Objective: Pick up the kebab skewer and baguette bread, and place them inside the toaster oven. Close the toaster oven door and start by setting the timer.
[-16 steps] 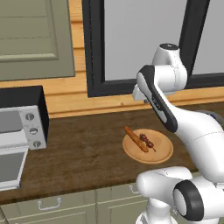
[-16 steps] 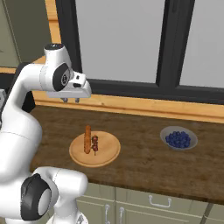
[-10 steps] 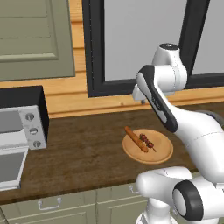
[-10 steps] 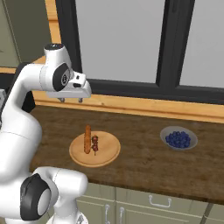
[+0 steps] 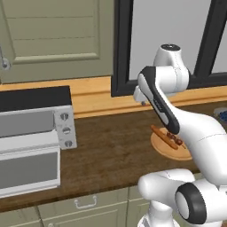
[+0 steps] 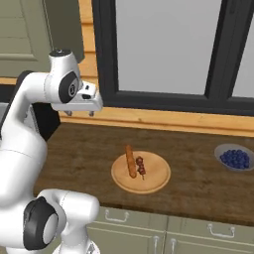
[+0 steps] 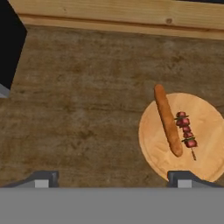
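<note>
Baguette and kebab on a round wooden plate, gripper empty above the counter.

Baguette bread [image 7: 168, 120], a slim orange-brown loaf, lies beside the kebab skewer [image 7: 186, 133] with its small dark red chunks on the pale wooden plate [image 7: 153, 148], lower right of the hand view. Gripper [image 6: 79, 113] hangs with jaws spread wide, holding nothing, over the grainy dark-wood counter [image 7: 83, 109]. Boxy silver toaster oven [image 5: 35, 119] sits at left of the left base view, its glass toaster oven door [image 5: 29, 168] hinged down.

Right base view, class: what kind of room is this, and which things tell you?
Likely a kitchen: a wooden counter over cabinet drawers, food on a plate, and a toaster oven.
</note>
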